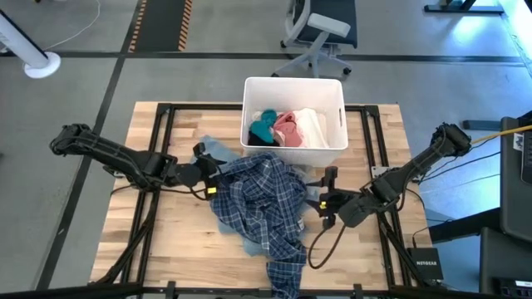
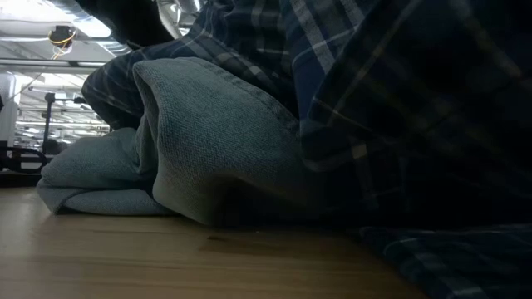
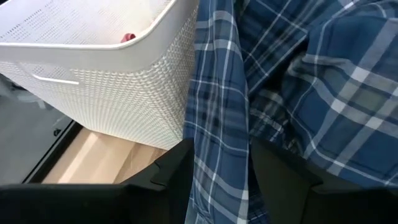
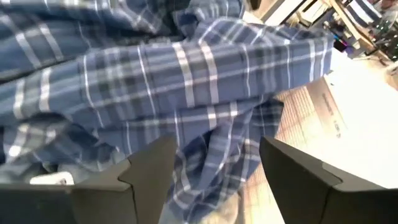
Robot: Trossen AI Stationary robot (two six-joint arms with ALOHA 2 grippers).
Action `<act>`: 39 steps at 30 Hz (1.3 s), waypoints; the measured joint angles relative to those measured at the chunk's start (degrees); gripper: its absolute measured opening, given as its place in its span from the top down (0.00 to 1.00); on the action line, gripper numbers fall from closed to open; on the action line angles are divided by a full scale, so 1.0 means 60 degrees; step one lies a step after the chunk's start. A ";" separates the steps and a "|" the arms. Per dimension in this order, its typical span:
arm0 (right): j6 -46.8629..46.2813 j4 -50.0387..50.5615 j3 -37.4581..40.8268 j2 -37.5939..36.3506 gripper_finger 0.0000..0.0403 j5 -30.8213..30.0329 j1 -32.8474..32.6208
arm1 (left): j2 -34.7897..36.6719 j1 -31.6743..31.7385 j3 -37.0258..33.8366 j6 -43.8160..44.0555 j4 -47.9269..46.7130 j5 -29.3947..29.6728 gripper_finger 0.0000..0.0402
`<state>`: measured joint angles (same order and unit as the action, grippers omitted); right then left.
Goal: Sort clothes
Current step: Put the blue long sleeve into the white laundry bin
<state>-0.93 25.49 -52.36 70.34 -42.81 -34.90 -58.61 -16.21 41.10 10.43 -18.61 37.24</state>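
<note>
Low view: plaid shirt (image 2: 399,124) apparently overlaps blue-grey garment (image 2: 208,141).

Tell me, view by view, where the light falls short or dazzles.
Low view: the plaid shirt is almost black with shadow, the light blue-grey garment dimly lit, ceiling lights glaring behind. Right wrist view: the far surface beyond the shirt blows out white. Left wrist view: the white bin is evenly lit. High view: even light.

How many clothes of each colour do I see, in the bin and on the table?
Teal garment, in the white bin: 1
Pink garment, in the bin: 1
White garment, in the bin: 1
Black garment, in the bin: 1
Blue plaid shirt, on the table: 1
Light blue-grey garment, under the shirt: 1
Total: 6
</note>
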 joint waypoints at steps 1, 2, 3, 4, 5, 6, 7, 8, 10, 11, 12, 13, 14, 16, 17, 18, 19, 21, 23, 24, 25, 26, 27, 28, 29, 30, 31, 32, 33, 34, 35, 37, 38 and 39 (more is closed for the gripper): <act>0.0005 -0.0162 0.0000 0.0002 0.37 0.0003 0.0035 | 0.0000 0.0000 0.0000 0.0025 0.0000 0.0001 0.61; -0.0017 -0.0323 -0.0001 0.0000 0.37 0.0018 0.0062 | 0.0000 0.0000 0.0000 0.0033 0.0000 0.0003 0.61; -0.0040 -0.0455 -0.0004 -0.0002 0.37 0.0086 0.0083 | 0.0000 0.0000 0.0000 0.0050 0.0000 0.0003 0.61; -0.0045 -0.0541 -0.0004 -0.0002 0.37 0.0151 0.0095 | 0.0000 0.0000 0.0000 0.0066 -0.0003 0.0003 0.61; -0.0057 -0.0571 -0.0004 -0.0002 0.37 0.0297 0.0176 | 0.0000 0.0000 0.0000 0.0127 -0.0001 0.0001 0.61; -0.0124 -0.0564 -0.0004 -0.0002 0.37 0.0495 0.0314 | 0.0000 0.0000 0.0000 0.0161 -0.0005 0.0001 0.61; -0.0283 -0.0547 -0.0004 -0.0002 0.37 0.0669 0.0452 | 0.0000 0.0000 0.0001 0.0194 -0.0022 -0.0009 0.61; -0.0378 -0.0503 -0.0004 -0.0002 0.37 0.0871 0.0585 | 0.0000 0.0000 0.0004 0.0193 -0.0044 -0.0029 0.61; -0.0441 -0.0409 -0.0004 -0.0002 0.37 0.1346 0.0835 | 0.0000 -0.0015 0.0004 0.0187 -0.0069 -0.0131 0.61; -0.0448 -0.0386 -0.0004 -0.0002 0.37 0.1591 0.0966 | 0.0000 -0.0011 0.0004 0.0190 -0.0069 -0.0293 0.61; -0.0455 -0.0334 -0.0004 -0.0002 0.37 0.1859 0.1122 | 0.0000 -0.0008 0.0004 0.0190 -0.0079 -0.0459 0.61; -0.0449 -0.0232 -0.0004 -0.0002 0.37 0.2140 0.1272 | -0.0004 -0.0010 0.0004 0.0177 -0.0087 -0.0586 0.61; -0.0453 -0.0111 -0.0004 -0.0002 0.37 0.2373 0.1400 | -0.0004 -0.0011 0.0004 0.0154 -0.0089 -0.0714 0.61; -0.0449 0.0100 -0.0004 -0.0002 0.37 0.2568 0.1593 | -0.0004 -0.0015 0.0004 0.0158 -0.0081 -0.0938 0.61; -0.0456 0.0221 -0.0004 -0.0002 0.37 0.2565 0.1654 | -0.0004 -0.0015 0.0004 0.0161 -0.0091 -0.0982 0.61; -0.0453 0.0350 -0.0004 -0.0002 0.37 0.2563 0.1670 | -0.0004 -0.0011 0.0004 0.0161 -0.0091 -0.0995 0.61; -0.0452 0.0481 -0.0004 -0.0002 0.37 0.2564 0.1667 | -0.0004 -0.0011 0.0004 0.0154 -0.0078 -0.1002 0.61; -0.0453 0.0708 -0.0004 -0.0002 0.37 0.2576 0.1656 | -0.0004 -0.0011 0.0004 0.0152 -0.0084 -0.1119 0.61; -0.0540 0.0948 0.0002 -0.0002 0.37 0.2579 0.1637 | -0.0004 -0.0011 0.0000 0.0192 -0.0056 -0.1391 0.61; -0.0562 0.0942 0.0040 -0.0002 0.37 0.2575 0.1637 | -0.0004 -0.0011 -0.0034 0.0218 0.0028 -0.1591 0.61; -0.0565 0.0851 0.0111 -0.0002 0.37 0.2572 0.1637 | -0.0004 -0.0011 -0.0064 0.0236 0.0056 -0.1813 0.61; -0.0569 0.0792 0.0177 0.0012 0.37 0.2575 0.1637 | -0.0004 -0.0011 -0.0115 0.0260 0.0093 -0.2025 0.61; -0.0591 0.0758 0.0235 0.0051 0.37 0.2588 0.1635 | -0.0004 -0.0015 -0.0188 0.0287 0.0184 -0.2213 0.61; -0.0601 0.0734 0.0287 0.0110 0.37 0.2611 0.1634 | -0.0004 -0.0015 -0.0251 0.0339 0.0240 -0.2345 0.61; -0.0605 0.0729 0.0348 0.0168 0.37 0.2589 0.1633 | -0.0004 -0.0015 -0.0301 0.0361 0.0278 -0.2394 0.61; -0.0605 0.0729 0.0411 0.0239 0.37 0.2568 0.1633 | -0.0004 -0.0015 -0.0360 0.0424 0.0305 -0.2401 0.61; -0.0595 0.0721 0.0466 0.0327 0.37 0.2568 0.1633 | -0.0004 -0.0015 -0.0403 0.0497 0.0266 -0.2402 0.61; -0.0575 0.0693 0.0513 0.0417 0.37 0.2571 0.1633 | -0.0004 -0.0015 -0.0461 0.0619 0.0259 -0.2402 0.61; -0.0561 0.0662 0.0560 0.0510 0.37 0.2569 0.1633 | -0.0004 -0.0015 -0.0524 0.0698 0.0298 -0.2402 0.61; -0.0554 0.0634 0.0594 0.0626 0.37 0.2572 0.1637 | -0.0008 -0.0015 -0.0573 0.0757 0.0322 -0.2402 0.61; -0.0493 0.0466 0.0634 0.0733 0.37 0.2572 0.1637 | -0.0042 -0.0015 -0.0618 0.0782 0.0385 -0.2401 0.61; -0.0090 -0.0070 0.0687 0.0955 0.37 0.2619 0.1633 | -0.0125 -0.0015 -0.0705 0.0804 0.0468 -0.2402 0.61; 0.0217 -0.0365 0.0691 0.1044 0.37 0.2693 0.1633 | -0.0229 -0.0015 -0.0721 0.0853 0.0474 -0.2398 0.61; 0.0534 -0.0748 0.0691 0.1141 0.37 0.2733 0.1633 | -0.0331 -0.0015 -0.0721 0.0937 0.0535 -0.2402 0.61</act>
<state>2.28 21.00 -48.21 77.18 -26.41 -25.10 -60.60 -16.29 36.78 16.06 -15.40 22.83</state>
